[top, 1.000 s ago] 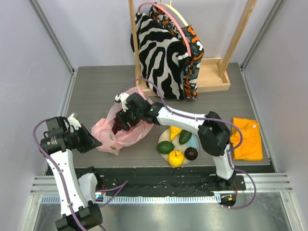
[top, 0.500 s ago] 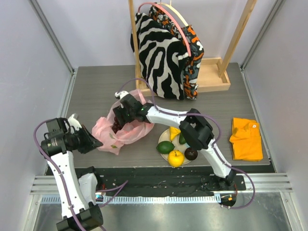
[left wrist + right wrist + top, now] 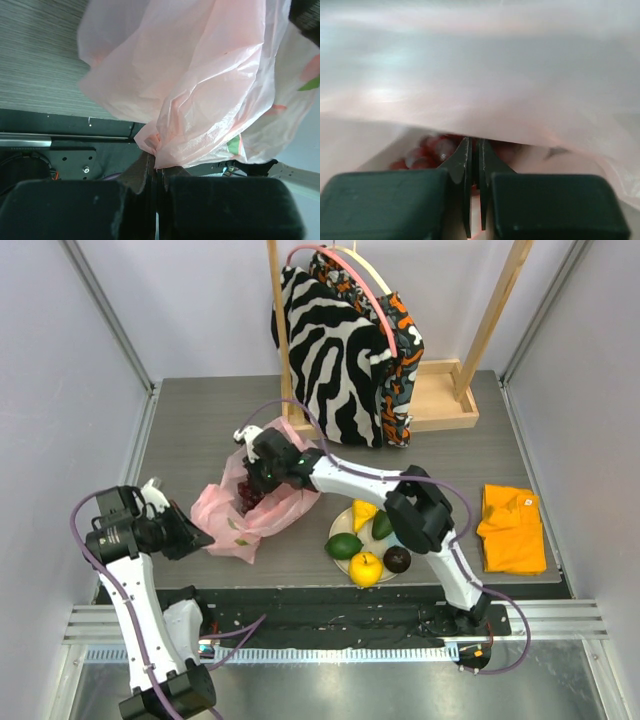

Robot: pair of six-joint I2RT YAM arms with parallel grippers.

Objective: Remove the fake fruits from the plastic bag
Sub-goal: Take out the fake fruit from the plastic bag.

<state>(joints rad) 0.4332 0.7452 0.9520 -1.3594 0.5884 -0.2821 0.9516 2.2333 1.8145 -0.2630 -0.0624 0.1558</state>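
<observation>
The pink plastic bag (image 3: 262, 520) lies crumpled on the table left of centre. My left gripper (image 3: 200, 537) is shut on its near-left corner, and in the left wrist view the plastic bag (image 3: 200, 75) bunches between the closed jaws of the left gripper (image 3: 156, 162). My right gripper (image 3: 252, 478) reaches into the bag's mouth from the right. Inside the plastic bag (image 3: 480, 75), the right gripper (image 3: 475, 142) is shut on the dark red grape bunch (image 3: 427, 150), which shows through the bag as a dark red grape bunch (image 3: 243, 498). A yellow pear-shaped fruit (image 3: 363, 513), an avocado (image 3: 384, 524), a lime (image 3: 343, 546), a yellow-orange fruit (image 3: 366, 568) and a maroon fruit (image 3: 397, 559) lie on the plate (image 3: 409, 532).
A zebra-striped cloth bag (image 3: 325, 350) hangs on a wooden rack (image 3: 440, 400) at the back. A folded orange cloth (image 3: 513, 528) lies at the right. The plate sits just right of the plastic bag, under the right forearm.
My right gripper pushed further into the bag's mouth and closed from open. The left gripper kept its hold on the bag's corner.
</observation>
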